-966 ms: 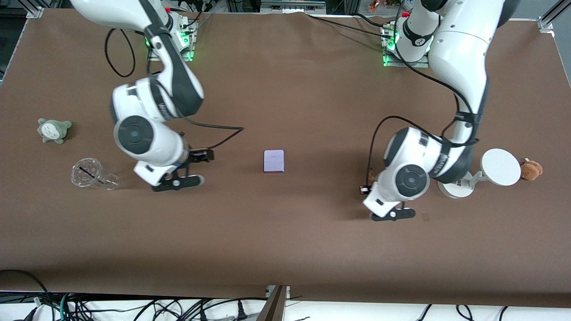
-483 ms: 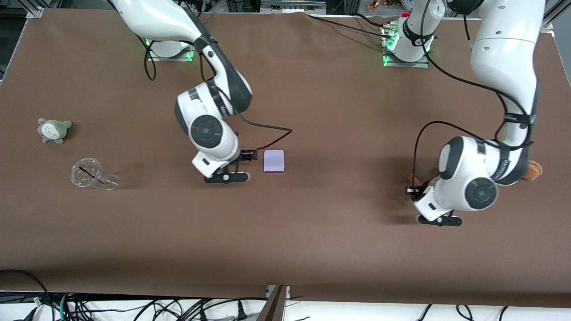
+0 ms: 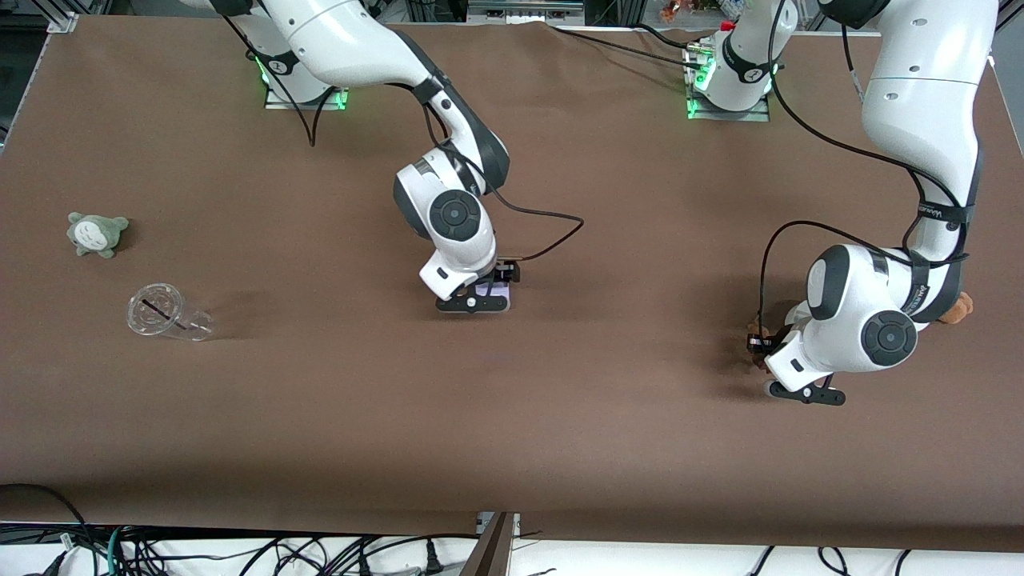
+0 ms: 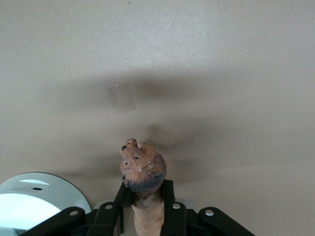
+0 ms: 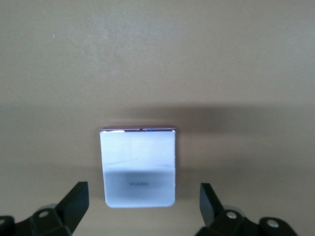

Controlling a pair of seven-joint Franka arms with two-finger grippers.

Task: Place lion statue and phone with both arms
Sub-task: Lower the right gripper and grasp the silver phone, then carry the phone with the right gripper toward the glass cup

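Toward the right arm's end of the brown-covered table [image 3: 560,416] sat a small grey-green plush toy with a pale face [image 3: 97,234], and nearer the front camera than it lay a clear plastic cup with a lid [image 3: 166,314] on its side. Near the middle of the table the right gripper [image 3: 474,303] hung low over the phone, a flat pale lavender-white slab with rounded corners [image 5: 139,167], which lay flat on the cloth. In the right wrist view its two dark fingers [image 5: 74,202] stood spread wide, one off each long side of the phone and clear of it.

Toward the left arm's end of the table the left gripper [image 4: 146,206] was up over bare cloth, pinching the lion statue, a slim reddish-brown figurine with a darker head end [image 4: 143,172], between its black fingers [image 4: 169,194]; the head stuck out past the fingertips. A white round disc on a stand [image 4: 37,201] showed at the edge of the left wrist view. A fluffy tan-brown plush toy [image 3: 958,307] peeked out from under the left arm.
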